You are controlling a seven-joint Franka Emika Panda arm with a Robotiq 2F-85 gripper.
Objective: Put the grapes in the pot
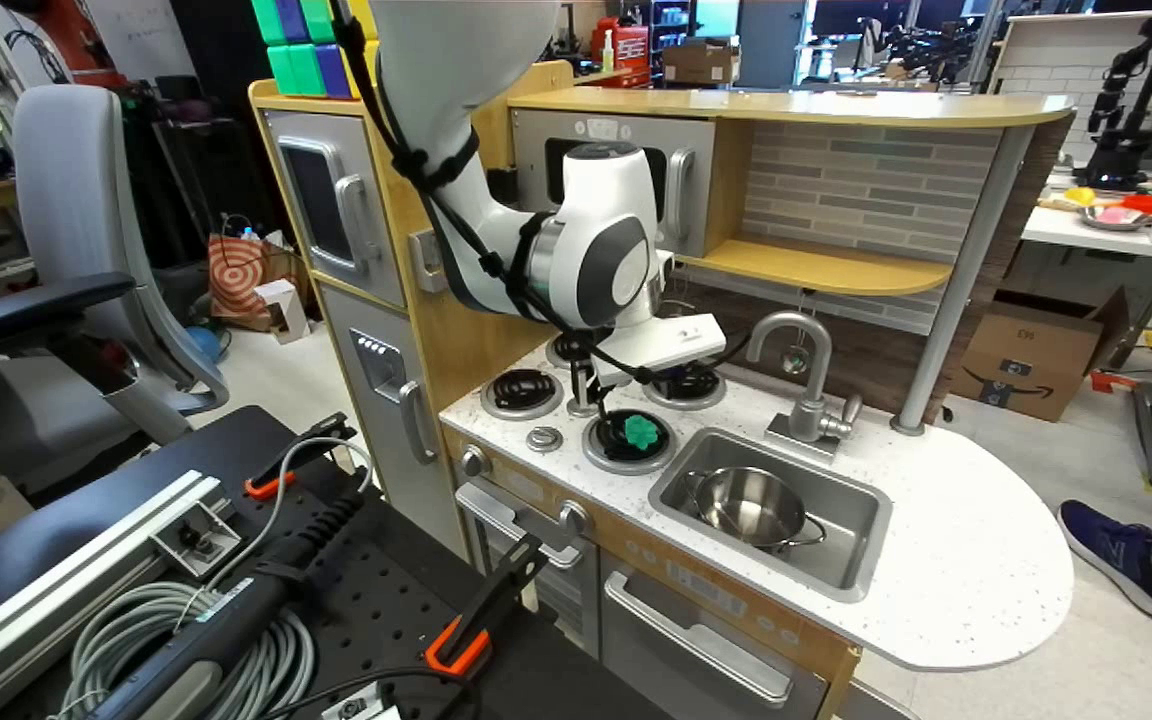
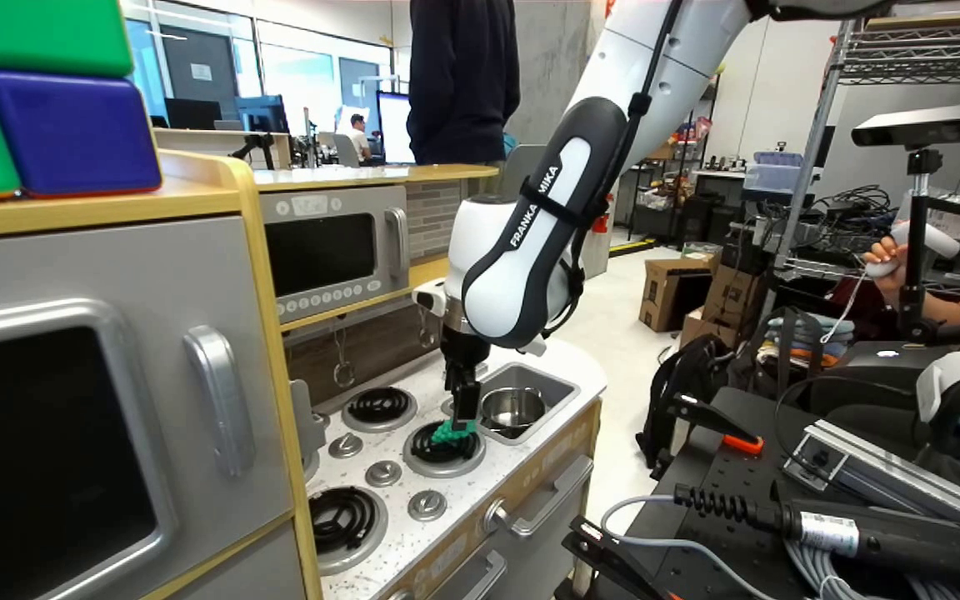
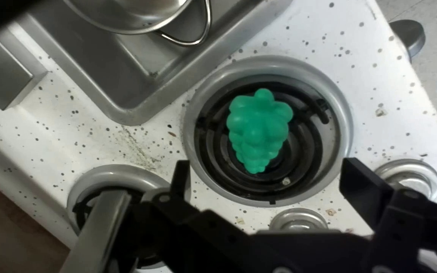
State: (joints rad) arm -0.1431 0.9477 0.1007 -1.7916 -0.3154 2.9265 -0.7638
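Grapes (image 3: 258, 131): on the burner ring (image 3: 345, 132). Probably light, slightly springy. Best pinched across the knobbly broad part, not the tapered tip. Gripper (image 3: 266, 175) near burner ring, jaws well apart, empty.

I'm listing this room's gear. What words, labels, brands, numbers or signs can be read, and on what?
"FRANKA", then "MIKA": on the robot arm, a black strap crossing between them.
Curved-arrow sign: on the cardboard box; its other print is too small.
Too small or blurred to read: white label on the black tool, marks on the toy microwave, logo on the blue shoe.
No number is readable.
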